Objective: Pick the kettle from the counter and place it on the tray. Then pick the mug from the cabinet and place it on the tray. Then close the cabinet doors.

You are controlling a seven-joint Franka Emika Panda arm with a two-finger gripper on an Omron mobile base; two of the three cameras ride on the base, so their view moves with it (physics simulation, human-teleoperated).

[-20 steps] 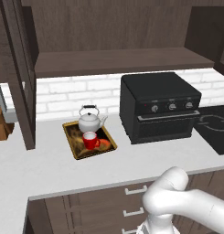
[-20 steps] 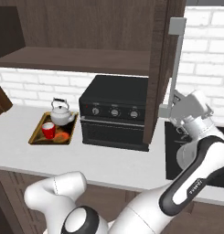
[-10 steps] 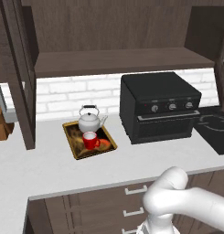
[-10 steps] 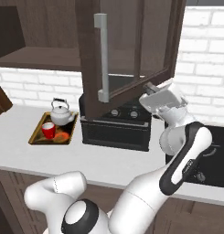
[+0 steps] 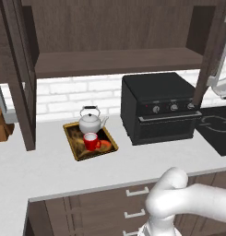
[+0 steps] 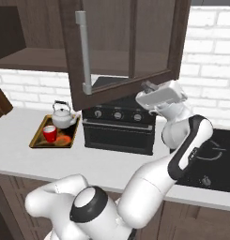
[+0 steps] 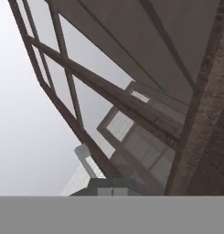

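The white-silver kettle [image 5: 90, 122] [image 6: 63, 116] and the red mug [image 5: 91, 141] [image 6: 49, 133] both stand on the gold-rimmed tray [image 5: 74, 146] [image 6: 37, 141] on the pale counter [image 5: 50, 170]. The cabinet [image 5: 114, 60] is bare on its shelf. Its left door [image 5: 17, 78] stands wide open. The right door [image 6: 126, 47] [image 5: 207, 69] hangs half swung, with its silver handle [image 6: 83, 51] facing the room. My gripper [image 6: 145, 86] is shut and pressed against that door's lower right edge. In the hand view the glass and frame [image 7: 109, 96] are very close.
A black oven box [image 5: 160, 108] [image 6: 118, 126] sits on the counter right of the tray, under the swinging door. A dark cooktop [image 5: 218, 129] [image 6: 212, 159] lies further right. A wooden knife block [image 5: 0, 126] [image 6: 0, 103] stands at the far left.
The right cabinet door has swung from edge-on and wide open to about half shut. My hand moved left with it, staying against its lower edge. Kettle, mug and tray stayed put.
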